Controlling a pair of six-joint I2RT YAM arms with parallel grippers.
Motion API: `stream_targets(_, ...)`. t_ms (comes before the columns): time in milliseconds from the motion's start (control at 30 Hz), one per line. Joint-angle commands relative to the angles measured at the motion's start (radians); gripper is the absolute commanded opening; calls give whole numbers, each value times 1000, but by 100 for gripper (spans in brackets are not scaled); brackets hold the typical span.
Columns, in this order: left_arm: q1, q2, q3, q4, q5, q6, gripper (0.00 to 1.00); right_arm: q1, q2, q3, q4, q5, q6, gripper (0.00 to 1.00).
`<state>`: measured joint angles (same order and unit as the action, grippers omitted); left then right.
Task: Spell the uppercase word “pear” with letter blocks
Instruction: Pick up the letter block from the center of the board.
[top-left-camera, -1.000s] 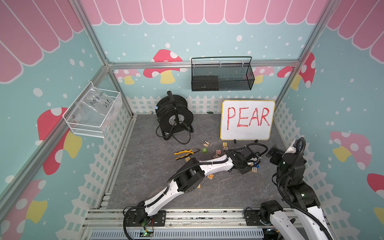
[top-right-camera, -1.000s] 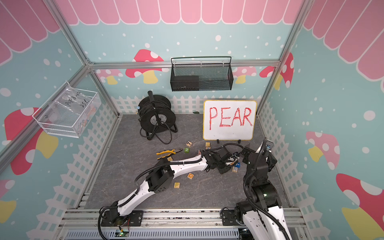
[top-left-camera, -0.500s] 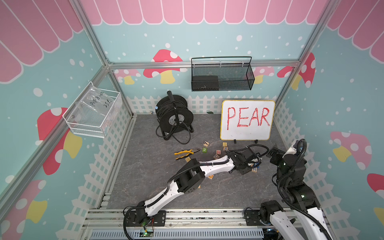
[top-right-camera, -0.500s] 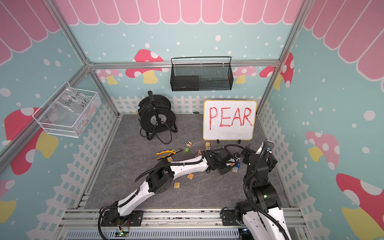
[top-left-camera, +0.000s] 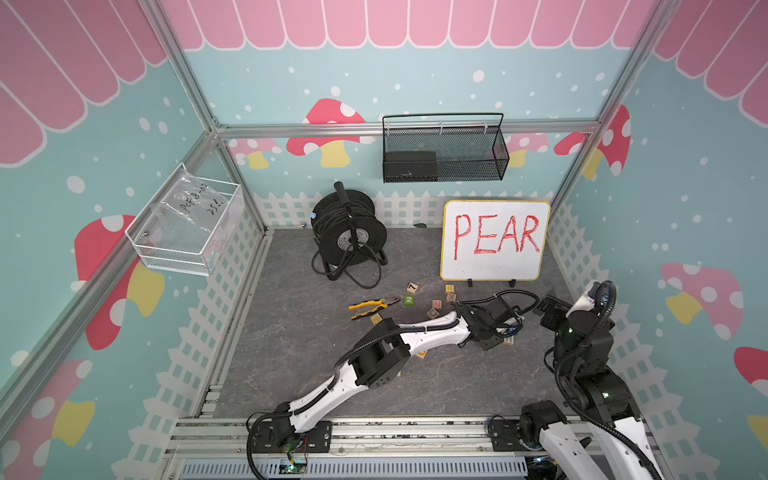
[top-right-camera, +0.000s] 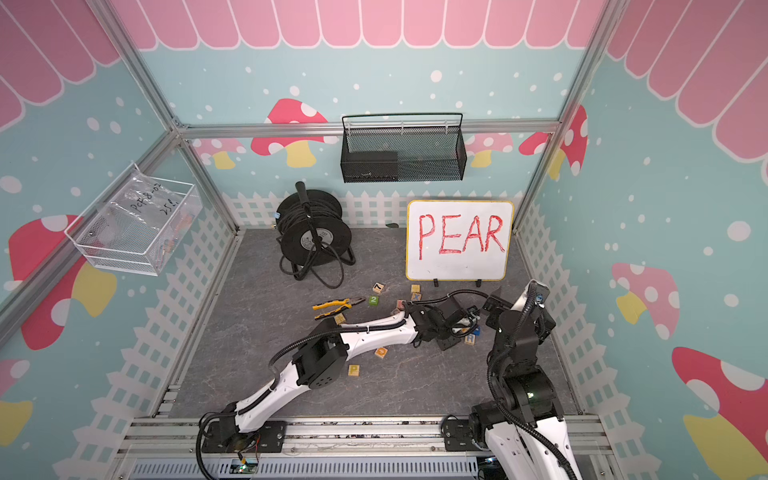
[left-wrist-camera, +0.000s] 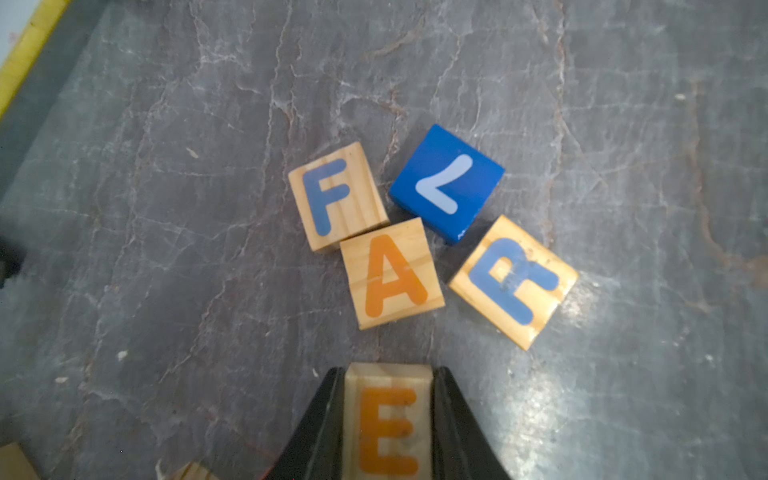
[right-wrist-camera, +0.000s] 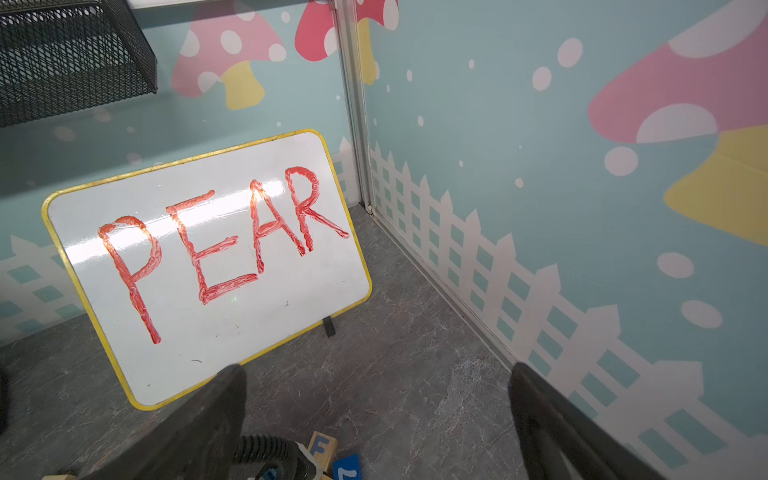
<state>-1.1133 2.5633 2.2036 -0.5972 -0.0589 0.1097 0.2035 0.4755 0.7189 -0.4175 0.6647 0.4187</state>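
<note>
- left gripper (left-wrist-camera: 389, 374) fingers clenched on the E block (left-wrist-camera: 388, 428), one flat against each side face; the letter faces up, so it should read correctly once set down
- A block (left-wrist-camera: 392, 274) lies just beyond the fingertips, touching the F block (left-wrist-camera: 338, 197); R block (left-wrist-camera: 513, 282) is just beside A, turned askew; blue cube (left-wrist-camera: 446, 183) is close against them
- judgement: E must go next to A, and F may crowd the row
- P block (top-right-camera: 353, 370) sits well apart, near the left arm's elbow
- right gripper (right-wrist-camera: 376, 370) fingers spread wide, nothing between them, facing the whiteboard (right-wrist-camera: 208, 257), clear of the work
</note>
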Motion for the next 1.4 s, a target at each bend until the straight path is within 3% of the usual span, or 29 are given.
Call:
stream_targets(0,-7,-64,-12,-58,1,-74,26,-4,-13,-19,16,16,-15,100)
stream_targets(100,-7,-147,-87,-27,-3,-153,25,-4,-17,-20,18,14,-15,99)
stream_targets(300,-12,-403,-407,143,-19,-340,23,-3,-35,-22,28,-2,-17,100)
stream_targets(467,-17,-576,-633,157,-161,-539,22,-3,-43,-28,46,-78,-35,100)
stream_targets(567,-29,-675,-765,160,-244,-682,22,-3,-20,-31,67,-237,-58,99)
stream_targets(733,-46,-794,-929,132,-349,-886,21,-4,52,-48,170,-680,-97,99)
stream_targets(833,-63,-849,-1002,117,-378,-981,20,-4,69,-60,209,-794,-91,99)
stream_targets(1133,-160,-908,-1140,101,-436,-1204,20,-2,72,-83,215,-872,-69,99)
stream_targets(1367,-178,-924,-1215,88,-448,-1340,20,-2,78,-81,208,-892,-67,99)
